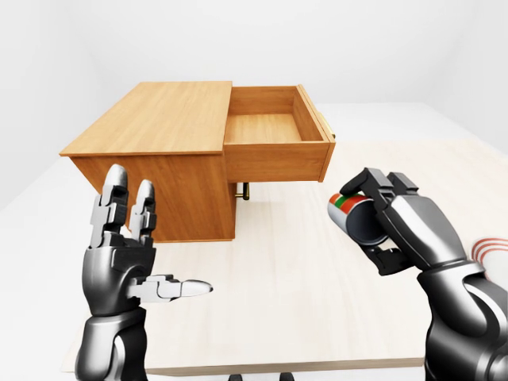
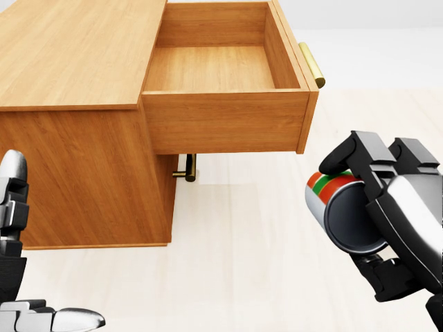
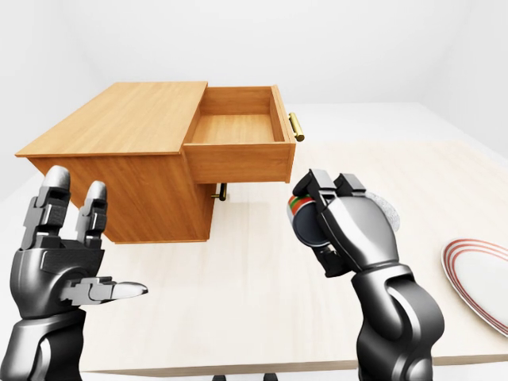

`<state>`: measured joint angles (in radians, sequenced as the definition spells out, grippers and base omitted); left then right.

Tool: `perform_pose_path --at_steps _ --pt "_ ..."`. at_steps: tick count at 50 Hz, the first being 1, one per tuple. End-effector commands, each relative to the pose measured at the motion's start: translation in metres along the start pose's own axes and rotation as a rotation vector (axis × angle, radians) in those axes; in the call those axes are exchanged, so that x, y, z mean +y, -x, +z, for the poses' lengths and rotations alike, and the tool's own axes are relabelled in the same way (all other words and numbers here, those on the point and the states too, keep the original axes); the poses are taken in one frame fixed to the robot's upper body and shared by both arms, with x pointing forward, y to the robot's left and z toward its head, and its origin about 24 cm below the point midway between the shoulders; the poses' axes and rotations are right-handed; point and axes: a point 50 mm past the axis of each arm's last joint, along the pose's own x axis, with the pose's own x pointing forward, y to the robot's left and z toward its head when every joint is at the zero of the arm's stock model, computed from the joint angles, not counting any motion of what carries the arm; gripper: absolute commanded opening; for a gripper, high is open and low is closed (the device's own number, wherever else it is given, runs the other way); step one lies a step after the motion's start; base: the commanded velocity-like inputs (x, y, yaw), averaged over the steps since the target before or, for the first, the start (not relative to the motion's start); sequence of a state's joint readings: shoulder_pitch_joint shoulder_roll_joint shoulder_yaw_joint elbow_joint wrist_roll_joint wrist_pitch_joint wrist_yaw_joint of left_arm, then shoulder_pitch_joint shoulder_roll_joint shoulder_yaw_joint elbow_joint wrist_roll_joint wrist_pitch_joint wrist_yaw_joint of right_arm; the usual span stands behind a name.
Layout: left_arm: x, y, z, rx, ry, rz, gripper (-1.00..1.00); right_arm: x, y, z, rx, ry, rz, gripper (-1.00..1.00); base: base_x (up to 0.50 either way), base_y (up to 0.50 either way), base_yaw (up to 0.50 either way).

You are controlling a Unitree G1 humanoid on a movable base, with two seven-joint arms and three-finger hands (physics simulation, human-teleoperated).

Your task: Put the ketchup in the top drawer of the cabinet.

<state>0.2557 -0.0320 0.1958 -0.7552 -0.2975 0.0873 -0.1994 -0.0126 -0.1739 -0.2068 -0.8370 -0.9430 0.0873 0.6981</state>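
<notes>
The wooden cabinet point(image 1: 151, 151) stands on the table at the upper left of the left-eye view. Its top drawer point(image 2: 221, 69) is pulled out to the right and is empty inside, with a brass handle point(image 2: 311, 63) on its right face. My right hand point(image 2: 377, 207) is shut on the ketchup point(image 2: 336, 207), a cylinder with red, green and white bands, held in the air to the lower right of the drawer with its grey end facing me. My left hand point(image 1: 131, 254) is open and empty at the lower left, beside the cabinet's side.
A white plate with red rings point(image 3: 480, 278) lies on the table at the right edge of the right-eye view. A second brass handle point(image 2: 188, 168) shows under the open drawer. The pale wooden tabletop point(image 1: 278, 278) spreads between my hands.
</notes>
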Motion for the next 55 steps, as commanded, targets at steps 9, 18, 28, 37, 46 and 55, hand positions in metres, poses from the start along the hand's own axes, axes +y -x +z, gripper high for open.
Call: perform_pose_path --at_steps 9,18,28,37,46,55 --pt "0.002 -0.001 0.009 -0.045 0.002 0.008 1.0 -0.046 -0.032 0.02 0.019 0.309 -0.218 -1.0 0.0 0.0 0.0" --pt "0.0 0.001 0.008 -0.034 0.003 -0.001 1.0 -0.074 -0.085 0.031 -0.045 0.37 -0.219 -1.0 0.0 0.0 0.0" --pt "0.0 0.001 0.008 -0.034 0.004 -0.003 1.0 -0.1 -0.121 0.049 -0.147 0.388 -0.18 -1.0 0.0 0.0 0.0" --pt "0.001 0.001 0.006 -0.025 0.001 -0.003 1.0 -0.12 -0.163 0.043 -0.079 0.244 -0.124 -1.0 0.0 0.0 0.0" --pt "0.001 -0.001 0.004 -0.023 0.001 -0.001 1.0 -0.138 -0.191 0.042 -0.062 0.145 -0.047 -1.0 0.0 0.0 0.0" --pt "0.001 -0.002 0.003 -0.021 0.0 0.001 1.0 -0.153 -0.212 0.054 -0.071 0.066 0.035 -1.0 0.0 0.0 0.0"
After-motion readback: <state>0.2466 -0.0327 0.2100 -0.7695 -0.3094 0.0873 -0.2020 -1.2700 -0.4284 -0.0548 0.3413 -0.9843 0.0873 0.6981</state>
